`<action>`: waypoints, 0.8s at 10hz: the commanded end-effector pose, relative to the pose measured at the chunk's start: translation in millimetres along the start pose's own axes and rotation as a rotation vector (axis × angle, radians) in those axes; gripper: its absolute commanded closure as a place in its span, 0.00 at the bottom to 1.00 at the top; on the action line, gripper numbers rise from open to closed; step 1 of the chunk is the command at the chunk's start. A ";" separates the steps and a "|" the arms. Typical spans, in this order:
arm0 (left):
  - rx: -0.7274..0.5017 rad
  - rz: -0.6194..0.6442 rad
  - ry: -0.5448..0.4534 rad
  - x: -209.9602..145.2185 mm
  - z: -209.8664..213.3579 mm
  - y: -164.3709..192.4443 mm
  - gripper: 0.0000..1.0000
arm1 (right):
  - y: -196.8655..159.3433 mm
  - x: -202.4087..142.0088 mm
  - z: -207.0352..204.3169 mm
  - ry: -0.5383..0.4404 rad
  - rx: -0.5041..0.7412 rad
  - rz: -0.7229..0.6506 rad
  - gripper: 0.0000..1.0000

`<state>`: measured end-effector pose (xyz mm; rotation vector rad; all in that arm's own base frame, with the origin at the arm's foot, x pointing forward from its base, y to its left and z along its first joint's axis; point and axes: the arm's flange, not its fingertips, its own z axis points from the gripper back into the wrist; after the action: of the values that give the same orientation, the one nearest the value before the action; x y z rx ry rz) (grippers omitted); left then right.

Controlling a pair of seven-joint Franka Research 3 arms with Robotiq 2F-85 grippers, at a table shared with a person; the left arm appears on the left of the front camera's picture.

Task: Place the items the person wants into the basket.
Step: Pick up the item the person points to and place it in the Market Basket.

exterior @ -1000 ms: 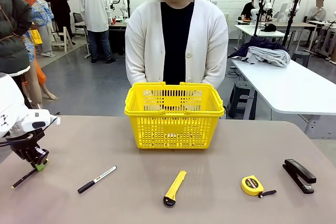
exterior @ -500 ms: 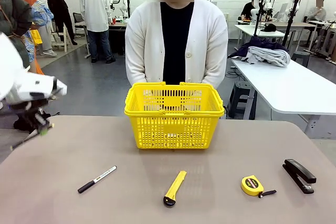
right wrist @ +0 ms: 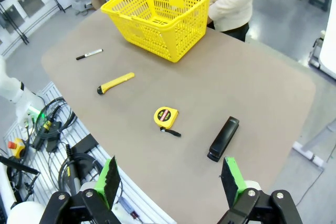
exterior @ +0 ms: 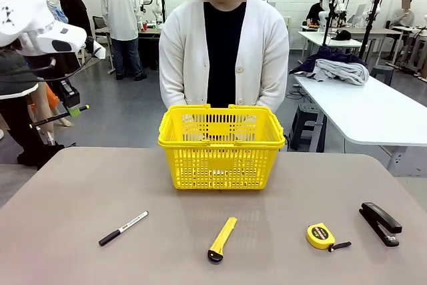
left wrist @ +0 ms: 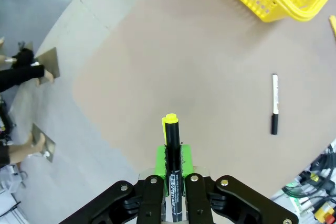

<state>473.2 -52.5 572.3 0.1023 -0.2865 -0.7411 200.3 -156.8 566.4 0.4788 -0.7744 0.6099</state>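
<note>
Left pincer [exterior: 75, 109]: clamped on the slim black pen [exterior: 47, 121], held high, left of the lattice-sided yellow basket [exterior: 221, 158].
Right pincer [right wrist: 170, 179]: green pads held apart.
Marker [exterior: 123, 227], stapler [exterior: 380, 223]: laid flat on the table [exterior: 100, 185], before the basket.

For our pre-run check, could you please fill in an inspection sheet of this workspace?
Surface: grey-brown table, no spills seen.
Job's things: pen in the left gripper, high at the table's left side; marker and stapler lying on the table; basket upright before the person, looks empty.
Clutter: utility knife and tape measure near the front edge.
Grippers: left shut on the pen; right gripper open, holding nothing.
Cables: black cables below the table's near edge.
Surroundings: clothes on a white table; people farther off.
</note>
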 end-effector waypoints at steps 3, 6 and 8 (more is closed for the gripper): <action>-0.046 0.001 0.033 -0.4 1.4 2.6 0.90 | -1.7 2.6 -1.7 -0.019 0.009 0.009 0.00; -0.046 0.001 0.033 -0.4 1.4 2.6 0.90 | -1.7 2.6 -1.7 -0.019 0.009 0.009 0.00; -0.046 0.001 0.033 -0.4 1.4 2.6 0.90 | -1.7 2.6 -1.7 -0.019 0.009 0.009 0.00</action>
<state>474.8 -51.0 577.2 0.0663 -0.2224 -0.7468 200.3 -156.8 566.4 0.4788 -0.7744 0.6099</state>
